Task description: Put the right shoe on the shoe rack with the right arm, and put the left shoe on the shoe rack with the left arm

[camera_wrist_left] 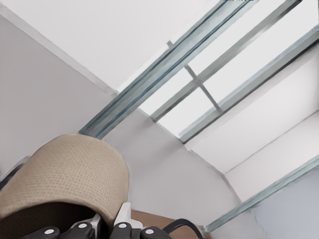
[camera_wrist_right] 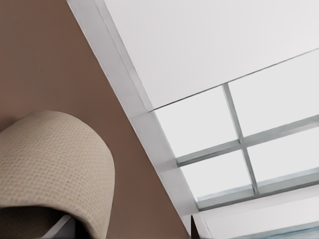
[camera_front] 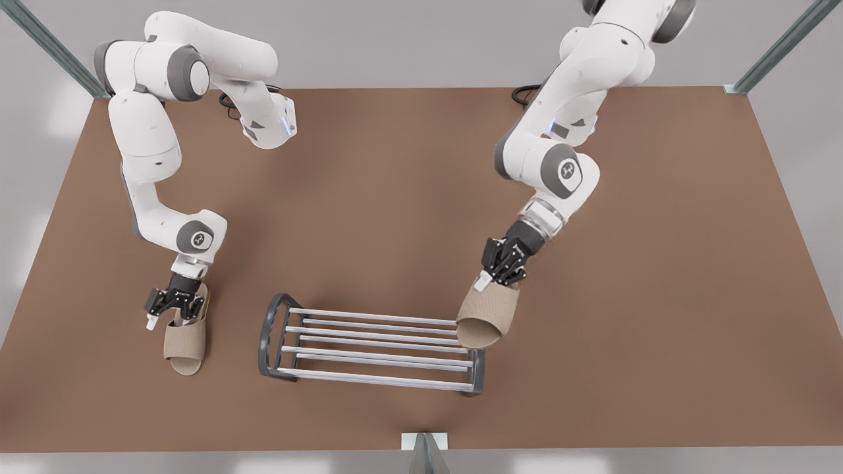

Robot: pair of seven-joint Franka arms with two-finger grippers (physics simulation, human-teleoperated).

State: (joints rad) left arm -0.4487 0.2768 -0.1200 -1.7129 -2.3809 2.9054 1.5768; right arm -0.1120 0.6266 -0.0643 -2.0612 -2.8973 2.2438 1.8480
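Note:
The shoe rack (camera_front: 369,316), with silver bars between dark rounded end frames, stands near the table's front edge. My left gripper (camera_front: 499,282) is the one on the front view's right. It is shut on the strap of the left shoe (camera_front: 486,309), a beige open-toe slipper held tilted over the rack's right end. Its woven strap (camera_wrist_left: 65,169) looms close in the left wrist view. On the front view's left, my right gripper (camera_front: 174,317) is open, its fingers either side of the edge of the right shoe (camera_front: 186,342), which lies on the table left of the rack. The right shoe's strap (camera_wrist_right: 50,159) is close up in the right wrist view.
The brown table (camera_front: 408,197) is bare around the rack. Metal posts rise at the back corners (camera_front: 53,46) (camera_front: 777,46), and a bracket with a post (camera_front: 425,447) sits mid front edge. Black cables (camera_front: 230,105) lie by the arm bases.

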